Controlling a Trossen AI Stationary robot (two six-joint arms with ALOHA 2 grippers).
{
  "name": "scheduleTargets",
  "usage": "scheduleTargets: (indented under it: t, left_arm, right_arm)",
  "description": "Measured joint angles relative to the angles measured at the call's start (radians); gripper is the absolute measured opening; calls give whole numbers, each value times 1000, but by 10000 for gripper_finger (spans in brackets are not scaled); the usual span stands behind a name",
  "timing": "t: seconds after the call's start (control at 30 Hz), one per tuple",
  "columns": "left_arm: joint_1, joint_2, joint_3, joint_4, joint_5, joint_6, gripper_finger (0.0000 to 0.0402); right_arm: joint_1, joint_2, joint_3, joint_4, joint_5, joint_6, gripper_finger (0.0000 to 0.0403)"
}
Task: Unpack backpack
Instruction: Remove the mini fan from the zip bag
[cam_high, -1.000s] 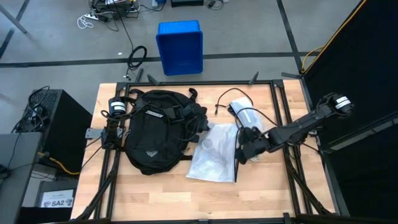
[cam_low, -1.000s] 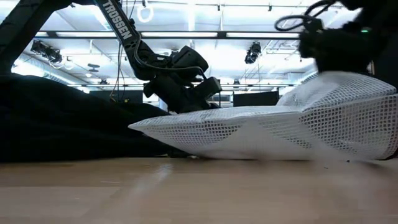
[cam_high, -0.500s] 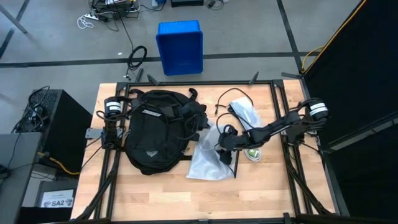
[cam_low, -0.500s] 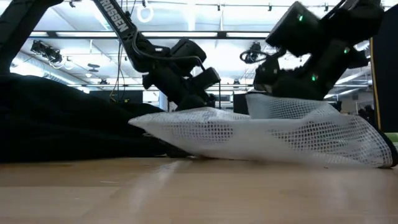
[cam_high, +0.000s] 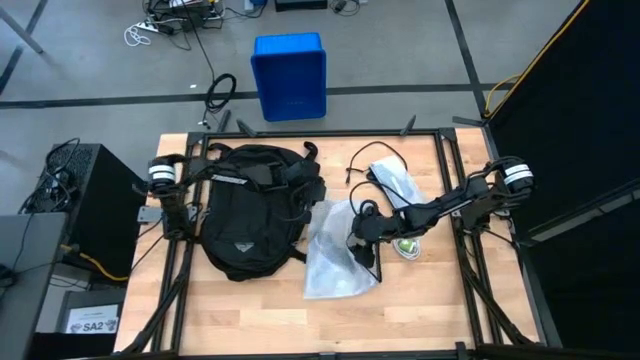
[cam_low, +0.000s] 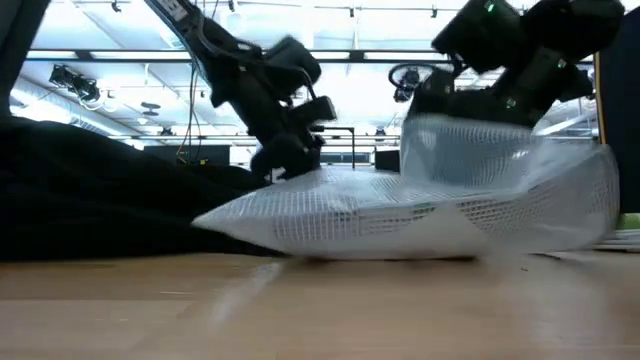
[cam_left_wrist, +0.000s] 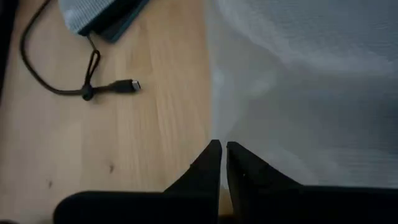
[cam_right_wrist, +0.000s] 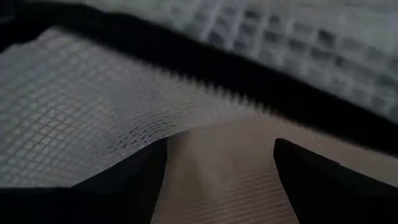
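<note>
One big soft backpack (cam_high: 252, 210) is sagging at 9 o'clock, likely floppy, best pinched at its straps; right gripper (cam_high: 366, 243) is spreading open-fingered over the mesh pouch (cam_high: 338, 255), left gripper (cam_left_wrist: 221, 163) is sitting closed.

The high camera looked straight down on the whole wooden table (cam_high: 250, 310) from well above, and it also took in the grey floor with a blue bin (cam_high: 289, 76) behind the table. The low camera stood at table-top height, looked level across the boards into the room with ceiling lights, and sat very near the white mesh pouch (cam_low: 400, 205). The left wrist camera looked down past its closed fingers (cam_left_wrist: 211, 165) on the wood, a black cable (cam_left_wrist: 74, 81) and the same pouch. The right wrist camera was extremely close to the mesh. All four views shared this pouch (cam_high: 340, 250).
</note>
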Motion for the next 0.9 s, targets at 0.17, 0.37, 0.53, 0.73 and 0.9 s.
scheduleTargets:
  t: [0.17,0.37,0.53,0.73,0.9]
  left_arm:
    - [-64,-48,-53,2,-53,-2,0]
    - [-131,-60,-80,-8,-116,-31,0]
    - [-193,-74,-80,-25,-206,-37,0]
    - [-273,-177,-80,-89,-216,-54,0]
    - [-366,-231,-98,-98,-206,-111,0]
  right_arm:
    - [50,-17,1,90,-47,14,265]
    - [107,-17,1,96,-1,32,261]
    - [111,-17,1,87,55,8,268]
    - [94,-17,1,69,66,-14,270]
    - [105,-17,1,76,39,-13,264]
